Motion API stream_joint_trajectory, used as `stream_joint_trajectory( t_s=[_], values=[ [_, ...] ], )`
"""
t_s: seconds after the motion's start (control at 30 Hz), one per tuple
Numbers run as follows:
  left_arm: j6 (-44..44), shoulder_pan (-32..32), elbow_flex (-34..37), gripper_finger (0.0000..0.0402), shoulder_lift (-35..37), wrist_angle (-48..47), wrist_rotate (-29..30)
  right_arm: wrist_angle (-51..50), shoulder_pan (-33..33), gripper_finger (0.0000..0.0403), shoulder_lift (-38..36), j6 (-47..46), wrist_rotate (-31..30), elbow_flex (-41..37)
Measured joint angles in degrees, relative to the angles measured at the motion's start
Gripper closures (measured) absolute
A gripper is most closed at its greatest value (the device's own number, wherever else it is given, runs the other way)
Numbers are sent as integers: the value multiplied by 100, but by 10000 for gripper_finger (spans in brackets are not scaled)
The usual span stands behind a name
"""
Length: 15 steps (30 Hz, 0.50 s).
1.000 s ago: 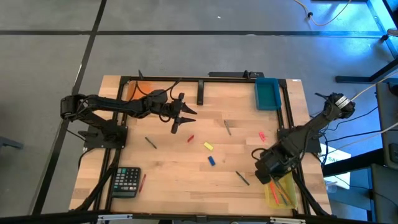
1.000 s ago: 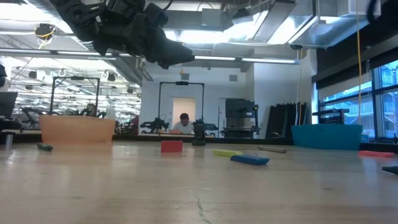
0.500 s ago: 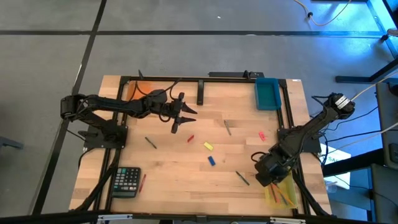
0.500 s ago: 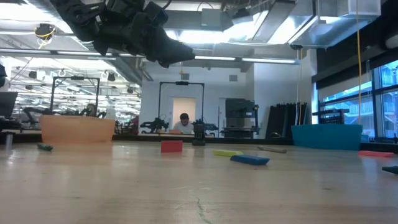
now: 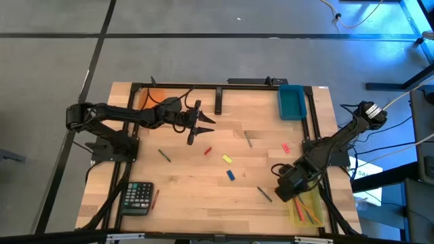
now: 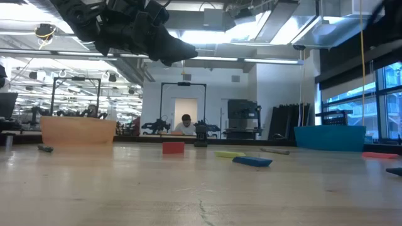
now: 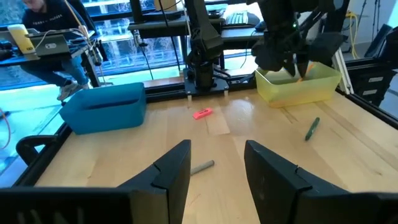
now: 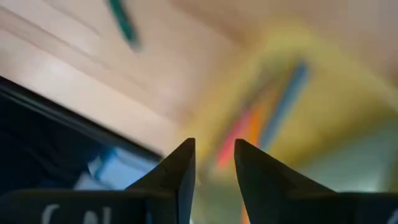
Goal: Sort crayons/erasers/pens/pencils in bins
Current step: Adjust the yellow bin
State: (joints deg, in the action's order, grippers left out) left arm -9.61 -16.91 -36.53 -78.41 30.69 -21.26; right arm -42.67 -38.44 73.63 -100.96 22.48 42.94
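Yellow bin [image 5: 307, 207]: right gripper [image 5: 287, 186] lowered over it, parted, empty; left gripper [image 5: 199, 127] unchanged, open.

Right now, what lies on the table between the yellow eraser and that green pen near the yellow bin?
In the high view, the blue eraser lies between the yellow eraser and the green pen.

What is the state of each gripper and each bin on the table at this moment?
Left gripper: open, empty, raised above the table.
Right gripper: open, empty, over the yellow bin.
Yellow bin: holds several long sticks.
Teal bin: upright; nothing visible inside.
Orange bin: upright; contents hidden.
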Motion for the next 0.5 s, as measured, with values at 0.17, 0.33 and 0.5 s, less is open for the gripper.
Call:
stream_joint_trajectory(
  t_s=[0.17, 0.33, 0.5],
  values=[
    [-7, 0, 0, 260, 0, -2, -117, 287, 275, 288, 0, 424, -617, 2],
    [-13, 7, 0, 260, 0, -2, -233, 388, 699, 288, 0, 1237, -851, 2],
    [-13, 6, 0, 260, 0, -2, -233, 288, 969, 288, 0, 1876, -641, 2]
  ],
)
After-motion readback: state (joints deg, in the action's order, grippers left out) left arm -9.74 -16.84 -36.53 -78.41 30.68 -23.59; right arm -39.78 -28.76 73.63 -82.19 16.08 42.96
